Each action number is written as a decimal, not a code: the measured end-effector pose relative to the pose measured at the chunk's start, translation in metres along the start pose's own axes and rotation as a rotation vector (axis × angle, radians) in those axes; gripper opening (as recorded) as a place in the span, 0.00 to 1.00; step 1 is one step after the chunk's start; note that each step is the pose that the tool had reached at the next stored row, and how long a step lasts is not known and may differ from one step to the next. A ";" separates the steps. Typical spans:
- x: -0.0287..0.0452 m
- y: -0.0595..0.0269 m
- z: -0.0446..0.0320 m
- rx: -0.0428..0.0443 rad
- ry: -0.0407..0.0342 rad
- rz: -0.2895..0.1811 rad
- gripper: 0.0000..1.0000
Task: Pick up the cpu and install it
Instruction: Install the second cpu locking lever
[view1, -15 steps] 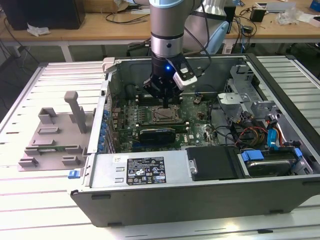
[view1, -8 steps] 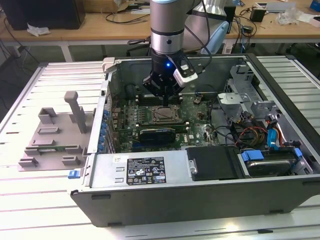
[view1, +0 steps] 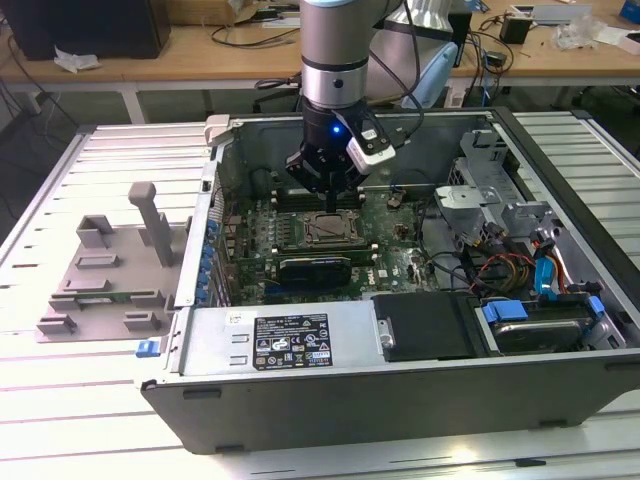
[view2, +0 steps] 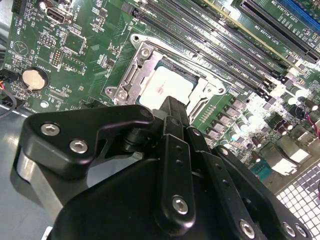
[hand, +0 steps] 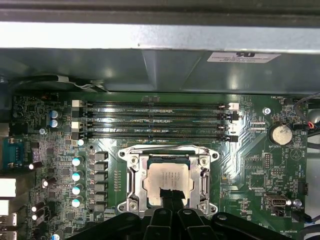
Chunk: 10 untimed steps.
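One computer case (view1: 400, 380) is lying open on the worktop (view1: 90, 420), and one robot arm (view1: 338, 50) is reaching down into it. One motherboard (hand: 260, 165) is sitting inside the case, carrying one socket frame (hand: 135, 180) with one cpu (hand: 169, 181) resting in it. Four long memory slots (hand: 155, 120) are running side by side just beyond the socket frame. One round coin battery (hand: 281, 134) is sitting near the end of those slots. One grey plastic tray (view1: 100, 280) is lying outside the case, at the exterior view's left.
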<state>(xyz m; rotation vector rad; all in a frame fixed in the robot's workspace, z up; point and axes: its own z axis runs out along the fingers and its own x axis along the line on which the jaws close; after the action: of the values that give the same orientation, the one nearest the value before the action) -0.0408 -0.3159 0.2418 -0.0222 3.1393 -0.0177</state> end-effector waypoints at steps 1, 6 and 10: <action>0.0000 0.0000 0.0000 0.0000 0.0000 0.000 0.11; 0.0000 0.0000 -0.0035 -0.0001 0.0000 0.000 0.11; 0.0000 -0.0024 -0.0035 0.0000 0.0000 0.000 0.11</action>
<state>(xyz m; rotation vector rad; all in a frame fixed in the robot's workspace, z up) -0.0407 -0.3182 0.2454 -0.0223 3.1393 -0.0177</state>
